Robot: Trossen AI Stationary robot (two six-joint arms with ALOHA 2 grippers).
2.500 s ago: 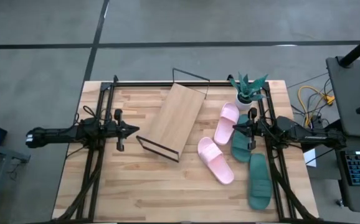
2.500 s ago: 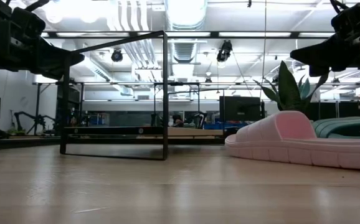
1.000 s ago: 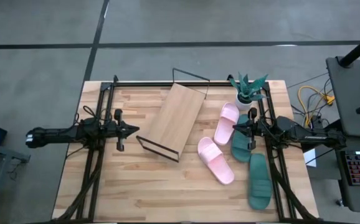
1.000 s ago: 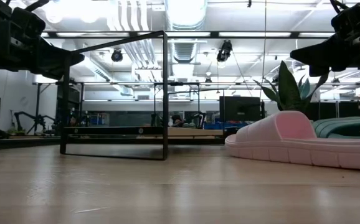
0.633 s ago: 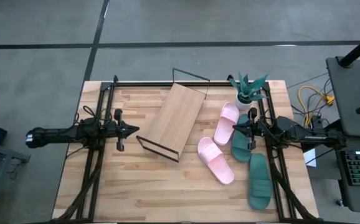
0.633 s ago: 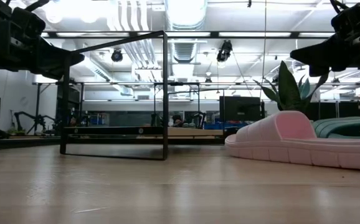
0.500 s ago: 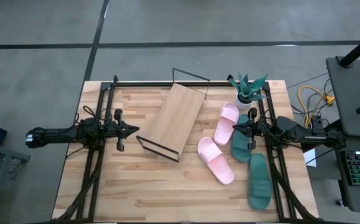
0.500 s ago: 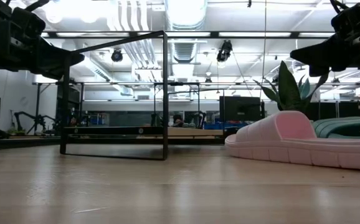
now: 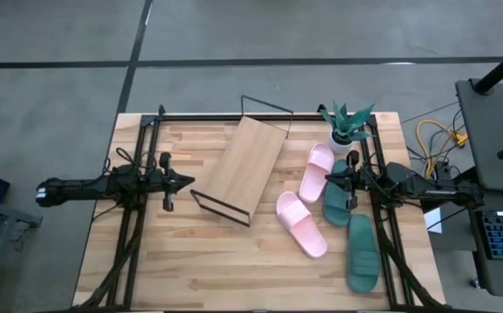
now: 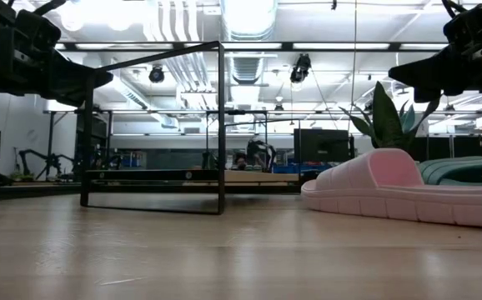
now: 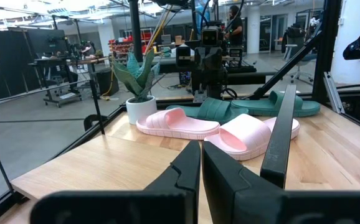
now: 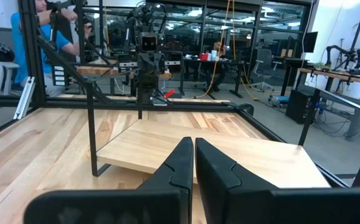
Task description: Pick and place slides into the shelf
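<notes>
Two pale pink slides and two dark teal slides lie soles down on the table's right half. The shelf, a light-wood board in a black wire frame, stands aslant at the table's middle. My left gripper is shut and hangs in the air just left of the shelf's near end. My right gripper is also shut, raised over the far end of one teal slide, beside a pink one. In the left wrist view the slides lie beyond the shut fingers.
A potted green plant stands at the table's far right corner, behind the slides. Black arm-mount rails run along the left and right sides. Bare tabletop lies near the front edge. People show in the room beyond.
</notes>
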